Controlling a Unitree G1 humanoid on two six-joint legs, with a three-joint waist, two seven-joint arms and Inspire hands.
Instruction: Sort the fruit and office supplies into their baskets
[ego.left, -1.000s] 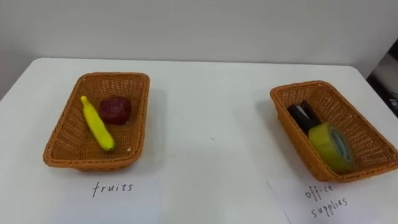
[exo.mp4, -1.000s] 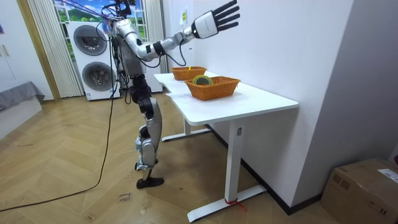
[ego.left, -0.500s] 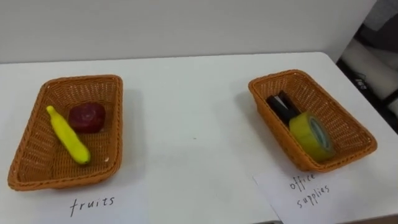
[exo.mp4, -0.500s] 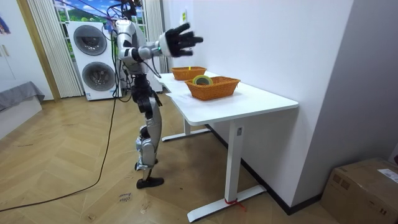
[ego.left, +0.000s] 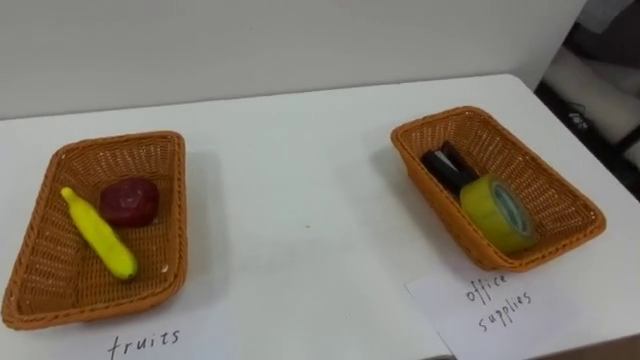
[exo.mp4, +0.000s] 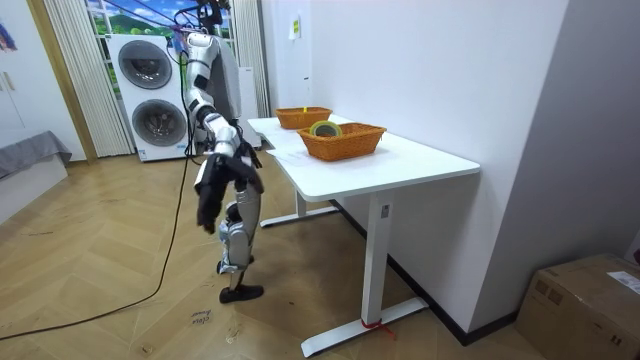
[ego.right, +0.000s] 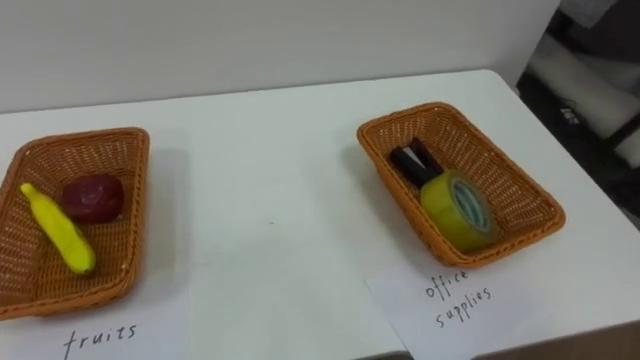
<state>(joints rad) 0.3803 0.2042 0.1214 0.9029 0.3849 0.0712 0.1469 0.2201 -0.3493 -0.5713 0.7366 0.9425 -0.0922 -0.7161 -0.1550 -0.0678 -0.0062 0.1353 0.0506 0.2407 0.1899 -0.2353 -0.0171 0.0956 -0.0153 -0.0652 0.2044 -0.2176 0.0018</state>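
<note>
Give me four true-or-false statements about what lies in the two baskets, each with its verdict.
1. The yellow banana lies in the left brown wicker basket. True.
2. The dark red round fruit sits on the white table between the baskets. False: it is in the left basket, beside the banana.
3. The yellow-green tape roll lies in the right brown wicker basket. True.
4. The black oblong object lies with the fruit. False: it shares the right basket with the tape roll.

- white table (ego.left: 300, 200), L side: oblong wicker basket (ego.left: 178, 225), yellow banana (ego.left: 98, 232) + dark-red fruit (ego.left: 128, 201) in it
- R side: 2nd wicker basket (ego.left: 562, 188), yellow tape roll (ego.left: 497, 212) in front of black object (ego.left: 447, 167)
</note>
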